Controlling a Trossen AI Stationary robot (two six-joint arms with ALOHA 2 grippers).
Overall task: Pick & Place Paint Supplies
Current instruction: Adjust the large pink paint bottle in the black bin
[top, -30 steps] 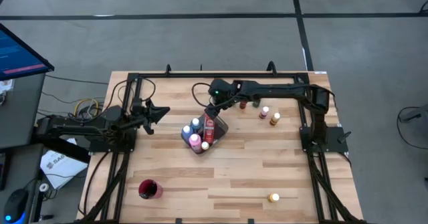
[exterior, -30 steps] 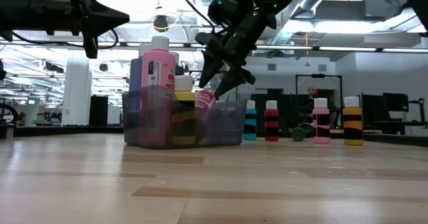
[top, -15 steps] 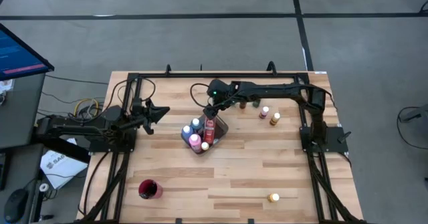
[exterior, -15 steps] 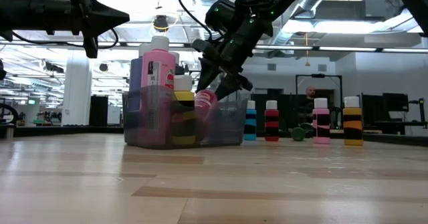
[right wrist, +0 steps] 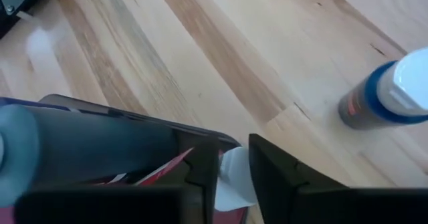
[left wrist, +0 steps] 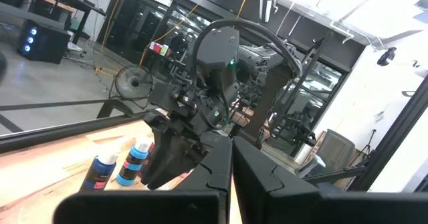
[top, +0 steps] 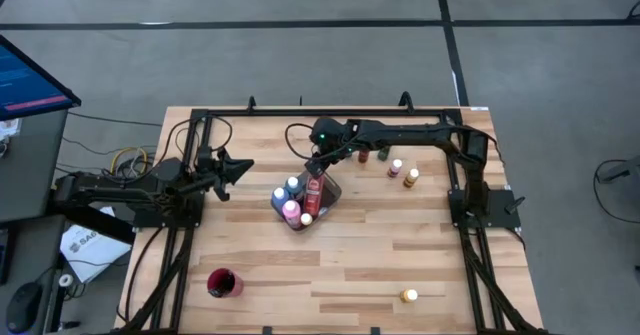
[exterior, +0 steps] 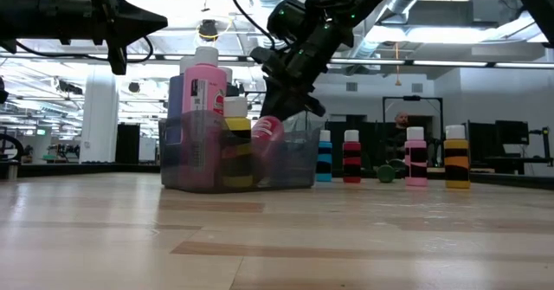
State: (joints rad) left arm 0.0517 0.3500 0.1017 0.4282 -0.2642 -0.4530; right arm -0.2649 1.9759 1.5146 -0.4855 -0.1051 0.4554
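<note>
Red-labelled paint bottle with a pale cap (exterior: 267, 131) lay tilted inside the clear plastic bin (exterior: 294, 162) among the upright bottles. Over the preceding second the right gripper (exterior: 290, 108) had lowered onto it and drawn its fingers in from spread to pinching the cap, as the right wrist view confirmed. This suggested a re-grasp to reseat or withdraw it. The left gripper (top: 240, 167) hovered aside, pressed together.

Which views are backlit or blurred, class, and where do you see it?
Low view: bright ceiling lights behind turn the right gripper into a silhouette above the bin. Right wrist view: the near fingers and white cap are soft. High view: evenly lit, faint shadows on the table.
</note>
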